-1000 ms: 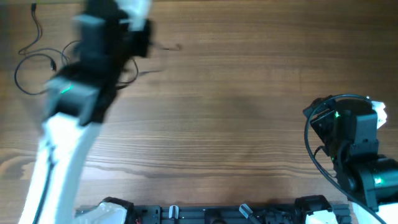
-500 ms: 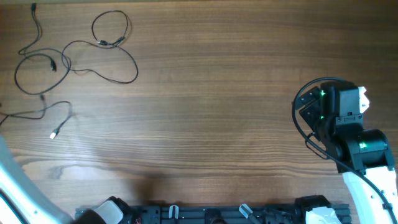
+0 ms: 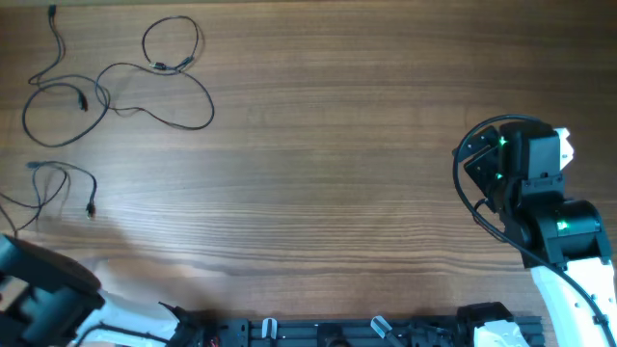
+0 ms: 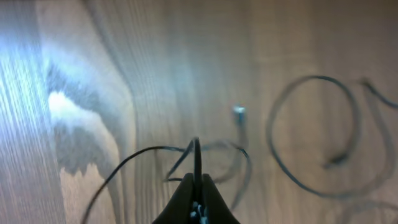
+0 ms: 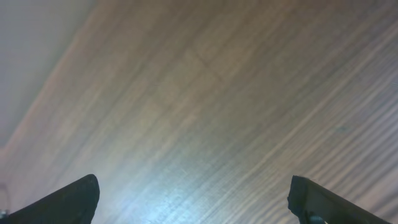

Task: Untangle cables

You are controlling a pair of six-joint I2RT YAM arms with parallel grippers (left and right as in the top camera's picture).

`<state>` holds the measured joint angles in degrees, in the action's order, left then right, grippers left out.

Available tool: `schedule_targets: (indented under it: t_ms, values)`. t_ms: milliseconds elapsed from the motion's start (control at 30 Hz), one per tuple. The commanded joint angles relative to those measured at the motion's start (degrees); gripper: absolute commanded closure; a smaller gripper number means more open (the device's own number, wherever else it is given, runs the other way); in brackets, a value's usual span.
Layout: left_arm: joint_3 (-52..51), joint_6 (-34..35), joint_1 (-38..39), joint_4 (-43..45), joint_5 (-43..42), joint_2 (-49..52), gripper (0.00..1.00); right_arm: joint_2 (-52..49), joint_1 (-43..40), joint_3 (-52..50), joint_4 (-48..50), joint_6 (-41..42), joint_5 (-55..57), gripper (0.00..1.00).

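Observation:
Several thin black cables lie at the far left of the wooden table. A looped pair (image 3: 164, 72) sits at the top left, and a separate cable (image 3: 60, 183) with a metal-tipped plug lies below it. My left gripper (image 4: 197, 186) is shut on this lower cable, which rises between its fingertips; its plug (image 4: 239, 112) and loops show blurred in the left wrist view. In the overhead view the left arm sits at the bottom left corner. My right gripper (image 5: 196, 196) is open and empty over bare wood at the right side.
The right arm's thicker black wire (image 3: 472, 183) loops beside its wrist at the right edge. A dark rail (image 3: 328, 333) runs along the table's front edge.
The left arm has pulled back from the top left to the bottom left corner. The lower cable has shifted left and gathered closer. The right arm has barely moved.

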<state>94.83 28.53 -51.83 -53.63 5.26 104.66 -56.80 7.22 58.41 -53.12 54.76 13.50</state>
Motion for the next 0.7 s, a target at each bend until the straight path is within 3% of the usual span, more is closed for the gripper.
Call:
schedule_targets:
  t_ms: [0, 233, 267, 300, 367, 433, 500, 533, 667]
  values:
    - [-0.11, 7.23, -3.61, 0.04, 0.83, 3.93, 0.96, -0.11, -0.13, 0.17, 1.46, -0.76, -0.50, 0.00]
    - [-0.11, 9.46, -5.27, 1.86, -0.31, 10.84, 0.93, -0.70, -0.13, 0.17, 3.58, -0.72, -0.74, 0.00]
    - [-0.11, 9.46, -5.11, 2.45, -1.51, 11.85, 0.87, -0.79, -0.13, 0.17, 3.65, -0.74, -1.25, 0.00]
    - [-0.11, 9.46, -5.01, 2.99, -3.63, 12.92, 0.74, -0.98, -0.13, 0.17, 3.63, -0.74, -1.70, 0.00]
    - [-0.11, 9.01, -4.79, 4.55, -10.93, 14.60, 0.33, -1.38, -0.13, 0.17, 3.67, -0.76, -2.71, 0.00]
    - [-0.11, 3.06, -4.79, 8.00, -24.61, 15.19, 0.18, -1.68, -0.13, 0.17, 4.00, -0.74, -3.56, 0.00]
    - [-0.11, -2.29, -4.52, 12.74, -39.39, 15.02, 0.11, -1.92, -0.13, 0.17, 4.48, -0.76, -4.66, 0.00]
    - [-0.11, -2.67, -4.48, 14.40, -43.58, 14.91, 0.02, -1.95, -0.13, 0.17, 4.44, -0.76, -4.83, 0.00]
    - [-0.02, -2.73, -4.59, 16.65, -47.28, 13.77, 0.01, -1.92, -0.13, 0.17, 4.44, -0.76, -4.83, 0.00]
